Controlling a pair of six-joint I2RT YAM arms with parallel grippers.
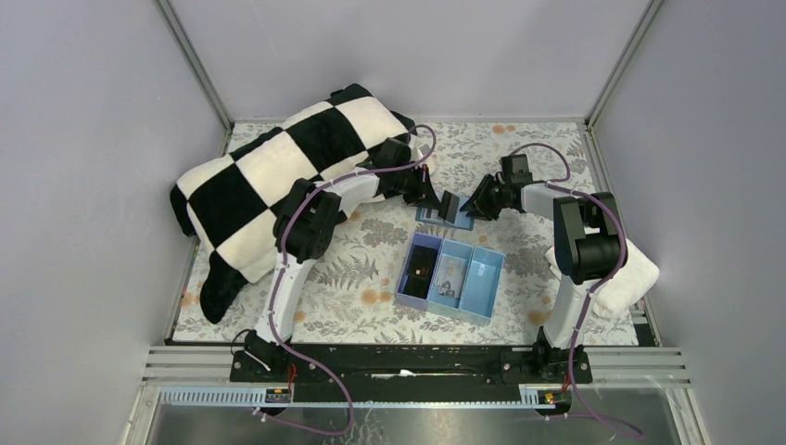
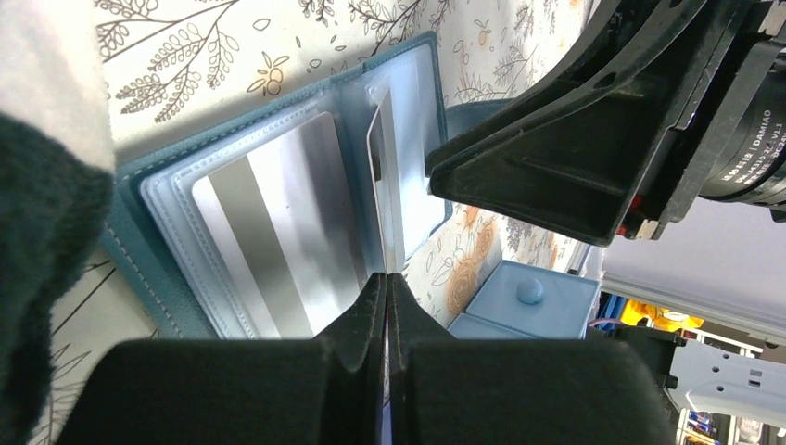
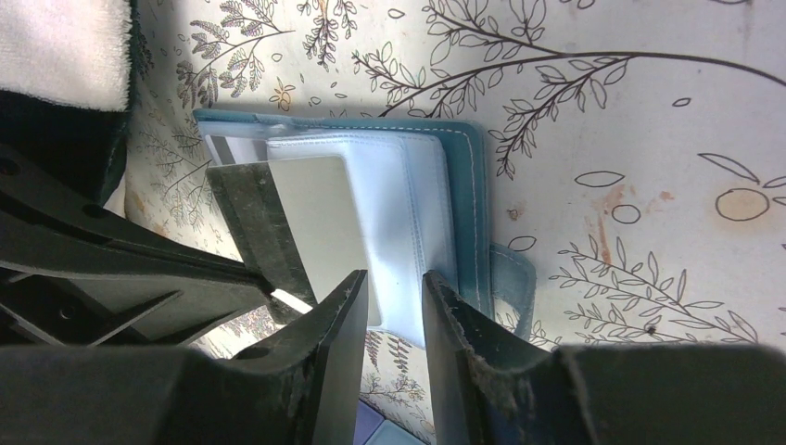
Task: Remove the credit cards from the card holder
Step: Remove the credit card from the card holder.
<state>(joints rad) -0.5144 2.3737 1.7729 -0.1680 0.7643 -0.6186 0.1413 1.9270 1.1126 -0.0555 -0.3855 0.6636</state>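
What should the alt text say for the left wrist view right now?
The left gripper is shut on the edge of a thin pale grey card, standing edge-on over the open blue-teal bifold wallet. A silvery striped card lies flat in a pocket.

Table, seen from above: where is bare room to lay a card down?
Bare floral cloth lies between the left arm and the tray, and between tray and right arm. Crowded around the card holder, where the left gripper pinches a credit card beside the right gripper.
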